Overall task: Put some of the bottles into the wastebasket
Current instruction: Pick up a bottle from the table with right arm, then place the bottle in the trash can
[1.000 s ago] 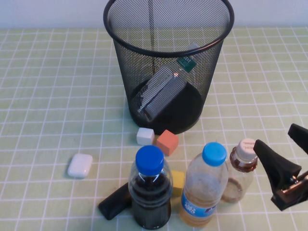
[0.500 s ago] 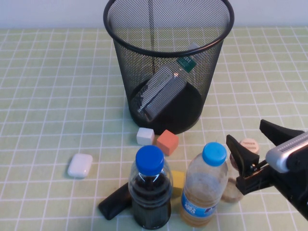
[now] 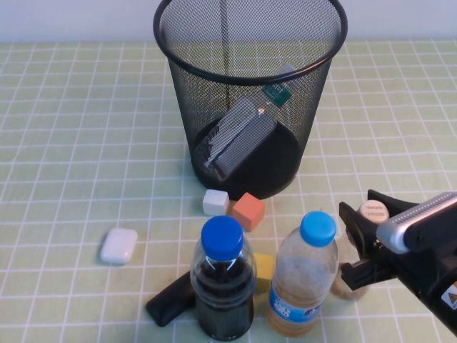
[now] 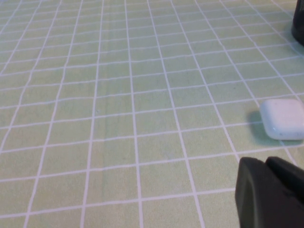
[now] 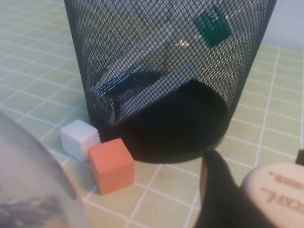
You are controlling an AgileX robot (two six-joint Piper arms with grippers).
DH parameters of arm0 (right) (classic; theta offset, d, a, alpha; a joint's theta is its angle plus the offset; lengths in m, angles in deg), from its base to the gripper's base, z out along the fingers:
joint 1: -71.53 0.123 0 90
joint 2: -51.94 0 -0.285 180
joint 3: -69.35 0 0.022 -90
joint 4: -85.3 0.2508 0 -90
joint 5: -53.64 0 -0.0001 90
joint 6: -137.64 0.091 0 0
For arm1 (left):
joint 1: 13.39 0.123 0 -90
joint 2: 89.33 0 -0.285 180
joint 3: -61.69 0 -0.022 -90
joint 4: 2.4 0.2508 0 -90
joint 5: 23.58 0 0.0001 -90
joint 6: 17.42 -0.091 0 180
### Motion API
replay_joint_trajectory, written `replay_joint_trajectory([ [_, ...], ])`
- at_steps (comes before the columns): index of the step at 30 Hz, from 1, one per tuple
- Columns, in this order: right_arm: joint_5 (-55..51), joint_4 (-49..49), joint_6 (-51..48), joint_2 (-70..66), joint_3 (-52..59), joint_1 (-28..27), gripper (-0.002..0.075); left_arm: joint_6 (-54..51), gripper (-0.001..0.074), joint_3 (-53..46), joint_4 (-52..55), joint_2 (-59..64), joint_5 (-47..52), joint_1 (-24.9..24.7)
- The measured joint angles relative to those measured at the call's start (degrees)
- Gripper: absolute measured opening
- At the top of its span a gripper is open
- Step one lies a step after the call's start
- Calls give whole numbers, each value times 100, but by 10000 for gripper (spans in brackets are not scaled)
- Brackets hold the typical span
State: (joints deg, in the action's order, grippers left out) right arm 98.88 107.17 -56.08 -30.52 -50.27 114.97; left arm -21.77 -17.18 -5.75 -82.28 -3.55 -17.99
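The black wire-mesh wastebasket (image 3: 214,121) stands at the back centre and also fills the right wrist view (image 5: 118,38). The green-labelled bottle (image 3: 277,91) lies tilted inside it, seen through the mesh (image 5: 212,23). The short brown-tinted bottle (image 3: 373,210) stands at the front right, its pale cap (image 5: 278,190) close to the wrist camera. My right gripper (image 3: 368,212) straddles its cap and neck, with the fingers (image 5: 213,190) pressed against it. My left gripper (image 3: 171,300) is held shut and empty above the table, outside the high view; it shows in the left wrist view (image 4: 268,194).
A dark-liquid bottle with a blue cap (image 3: 223,286) and a yellowish bottle with a light-blue cap (image 3: 303,279) stand at the front. A white cube (image 3: 215,202), an orange cube (image 3: 248,211) and a yellow block (image 3: 263,266) lie between them and the basket. A white case (image 3: 118,245) lies left.
My right gripper has moved in from the right onto the brown-tinted bottle, and its fingers have narrowed around the cap. The left arm and the other objects have not moved.
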Motion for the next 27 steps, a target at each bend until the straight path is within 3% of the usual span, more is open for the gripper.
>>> replay_joint_trajectory([
  [6,-1561,229,-920,727,-524,-307,266,0,-3,0,0,0,0,0],
  [13,-4923,13,-963,1489,-1791,-1718,266,0,-3,0,0,0,0,0],
  [19,-7497,-439,148,1510,-2808,-3125,266,0,-3,0,0,0,0,0],
  [27,-9371,-1365,1498,1197,-4026,-3609,266,0,-3,0,0,0,0,0],
])
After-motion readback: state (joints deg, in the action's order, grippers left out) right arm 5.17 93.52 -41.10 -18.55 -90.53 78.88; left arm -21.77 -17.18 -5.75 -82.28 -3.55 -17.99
